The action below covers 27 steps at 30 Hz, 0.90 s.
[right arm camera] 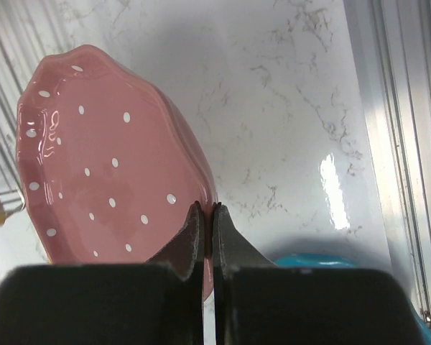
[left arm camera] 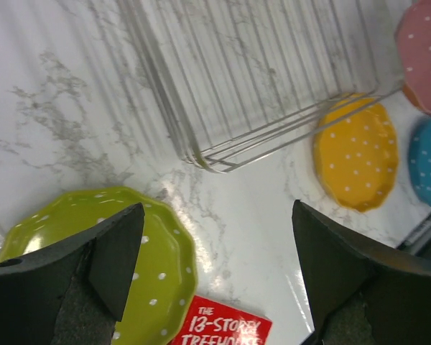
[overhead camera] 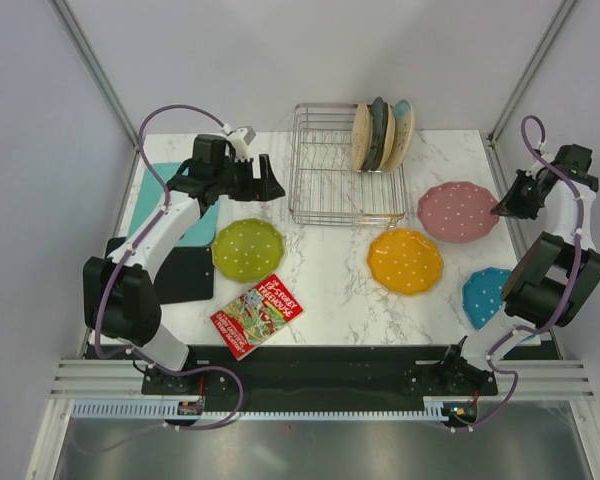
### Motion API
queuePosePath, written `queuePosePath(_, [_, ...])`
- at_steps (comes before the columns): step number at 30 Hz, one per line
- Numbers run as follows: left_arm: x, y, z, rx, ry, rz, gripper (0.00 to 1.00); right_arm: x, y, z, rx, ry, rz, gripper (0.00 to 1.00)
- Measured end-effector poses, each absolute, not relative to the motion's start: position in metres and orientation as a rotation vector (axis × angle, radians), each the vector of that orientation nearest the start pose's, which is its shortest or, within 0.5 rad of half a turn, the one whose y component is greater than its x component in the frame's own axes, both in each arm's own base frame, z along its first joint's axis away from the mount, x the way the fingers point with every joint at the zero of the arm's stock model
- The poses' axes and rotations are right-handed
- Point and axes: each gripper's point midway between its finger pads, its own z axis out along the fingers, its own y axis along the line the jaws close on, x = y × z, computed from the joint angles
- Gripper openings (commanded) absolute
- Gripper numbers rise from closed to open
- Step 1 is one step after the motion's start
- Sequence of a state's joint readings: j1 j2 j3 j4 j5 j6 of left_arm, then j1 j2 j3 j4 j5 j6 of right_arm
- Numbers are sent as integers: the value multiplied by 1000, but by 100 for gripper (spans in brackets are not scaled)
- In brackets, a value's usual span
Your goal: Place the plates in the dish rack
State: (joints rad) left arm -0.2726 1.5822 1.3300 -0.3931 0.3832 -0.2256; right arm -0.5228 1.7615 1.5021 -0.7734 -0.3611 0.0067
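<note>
The silver wire dish rack (overhead camera: 330, 170) stands at the back middle, with at least four plates (overhead camera: 380, 135) upright in its right end. A lime green plate (overhead camera: 247, 249), an orange plate (overhead camera: 405, 260), a pink plate (overhead camera: 458, 211) and a blue plate (overhead camera: 485, 297) are on the marble table. My left gripper (overhead camera: 270, 185) hovers open beside the rack's left front corner (left arm camera: 208, 162), above the green plate's (left arm camera: 154, 266) right edge, holding nothing. My right gripper (right arm camera: 208, 214) is shut on the pink plate's (right arm camera: 108, 151) right rim.
A red book (overhead camera: 257, 315) lies at the front left, next to the green plate. A teal board (overhead camera: 145, 200) and a black mat (overhead camera: 185, 275) lie under the left arm. The blue plate (right arm camera: 316, 260) sits just below the right gripper, near the table's right edge.
</note>
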Motion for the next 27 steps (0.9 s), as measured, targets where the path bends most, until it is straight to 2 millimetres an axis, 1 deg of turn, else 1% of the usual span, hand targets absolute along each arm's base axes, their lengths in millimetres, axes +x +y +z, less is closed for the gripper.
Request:
queuePosePath(4, [391, -210, 213, 288, 2203, -880, 85, 368, -143, 159, 503, 2461, 318, 0])
queuePosePath(5, [388, -217, 218, 297, 2190, -936, 84, 366, -141, 166, 492, 2448, 335, 0])
queuePosePath(7, [383, -229, 230, 323, 2148, -1043, 83, 363, -133, 181, 459, 2414, 372, 0])
queuePosePath(9, [381, -242, 238, 345, 2114, -1134, 84, 361, -122, 195, 424, 2386, 411, 0])
queuePosePath(12, [376, -261, 235, 368, 2114, -1240, 86, 358, -103, 215, 362, 2351, 468, 0])
queuePosePath(15, [370, -281, 227, 386, 2146, -1319, 87, 357, -83, 227, 298, 2338, 509, 0])
queuePosePath(17, [367, -296, 224, 398, 2157, -1368, 87, 360, -70, 231, 252, 2338, 527, 0])
queuePosePath(21, [363, -329, 224, 445, 2154, -1464, 88, 368, -34, 234, 169, 2349, 580, 0])
queuePosePath(22, [363, -336, 224, 457, 2150, -1481, 88, 370, -27, 235, 156, 2350, 588, 0])
queuePosePath(24, [363, -348, 222, 474, 2153, -1508, 88, 376, -9, 238, 107, 2346, 612, 0])
queuePosePath(27, [364, -359, 222, 491, 2147, -1532, 89, 386, 10, 243, 65, 2335, 640, 0])
